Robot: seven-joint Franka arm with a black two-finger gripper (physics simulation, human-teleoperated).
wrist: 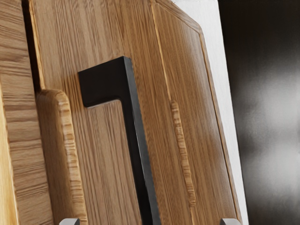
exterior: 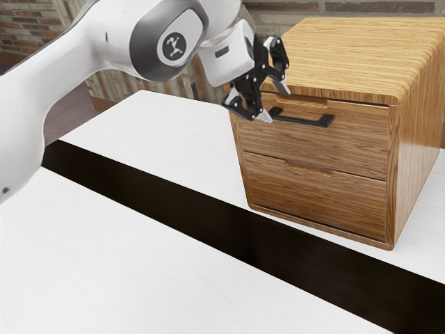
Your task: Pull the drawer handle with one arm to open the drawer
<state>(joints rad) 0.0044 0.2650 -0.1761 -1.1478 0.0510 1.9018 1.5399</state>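
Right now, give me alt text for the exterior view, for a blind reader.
A white arm's black gripper, open, straddles one end of the black handle on the top drawer of a two-drawer wooden cabinet standing on a white table.

You have one wooden cabinet (exterior: 348, 52), two drawers (upper drawer (exterior: 320, 142), lower drawer (exterior: 313, 193)), one black handle (exterior: 302, 119), one white table (exterior: 160, 139), one gripper (exterior: 270, 99).

— How's the light?
— Bright and even; the white table (exterior: 160, 142) nearly washes out.
— Shadows?
— Faint, soft at the cabinet (exterior: 327, 167) foot. A pale sheen lies on the wrist view's dark strip (wrist: 267, 117).
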